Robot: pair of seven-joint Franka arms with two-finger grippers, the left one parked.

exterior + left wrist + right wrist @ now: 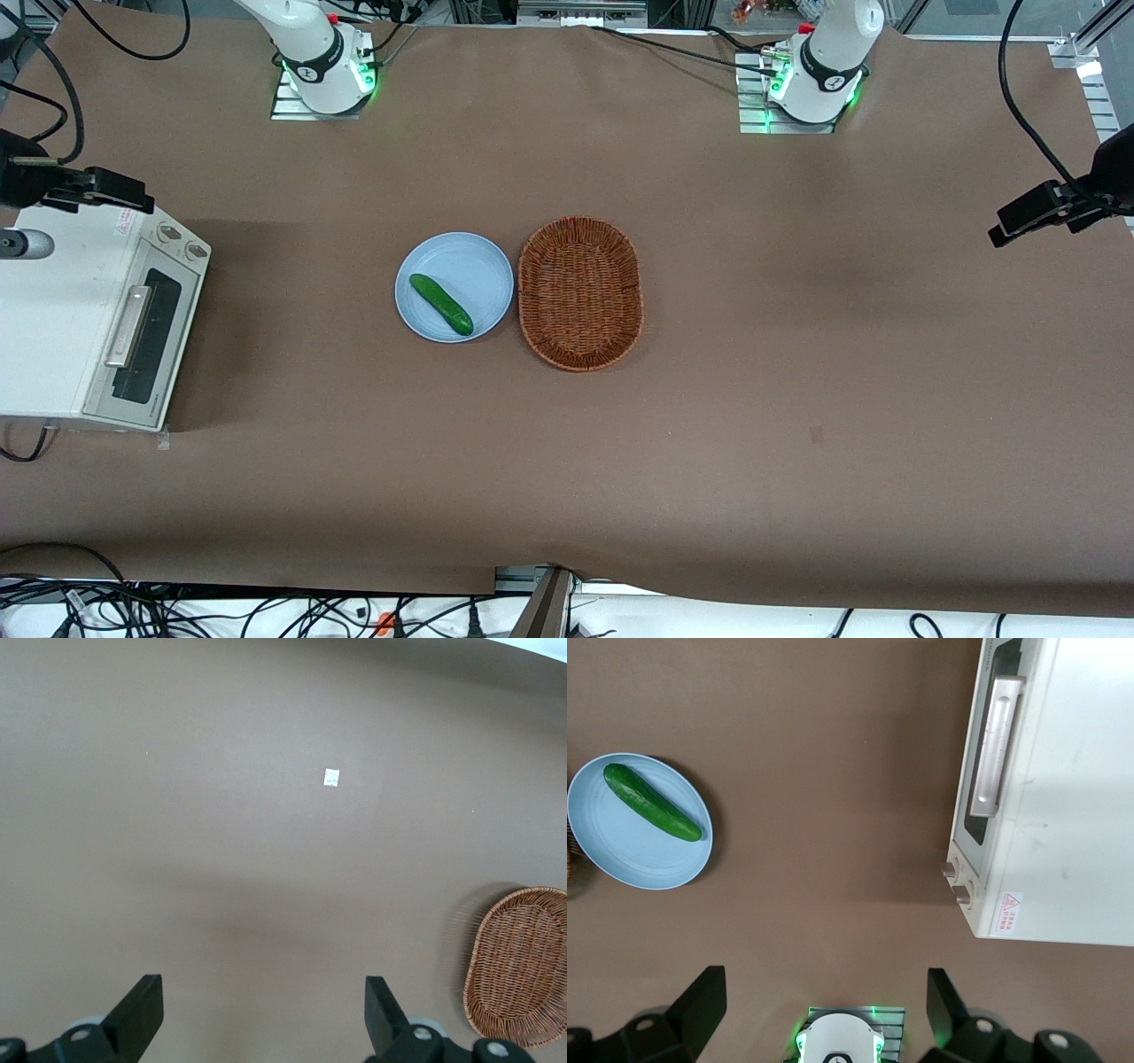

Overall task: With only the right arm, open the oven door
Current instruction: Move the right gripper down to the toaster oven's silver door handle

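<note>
While the brown-covered surface (709, 425) fills nearly the whole scene, you can see cables trailing along its edge nearest the front camera and aluminium framing at the corners. The oven (62, 328) sits at the working arm's end of the surface, its cream top facing up. Its oven door (142, 341) is shut — the dark glass window and the silver bar handle (128, 326) lie flush against the body, with the two knobs (182, 241) farther from the front camera than the handle.

Near the middle of the surface you have a blue plate (454, 286) carrying a green cucumber (440, 304), and just beside it, toward the parked arm's end, an oval wicker basket (580, 292).

The right arm (306, 40) rises from its base, which glows green, at the surface's edge farthest from the front camera. Its end effector (826, 1005) hangs high above the surface, looking straight down — the two dark fingers (700, 1001) stand wide apart with nothing between them. In the wrist view the oven, the handle (994, 744) and the plate (638, 824) all lie well below it, untouched.
</note>
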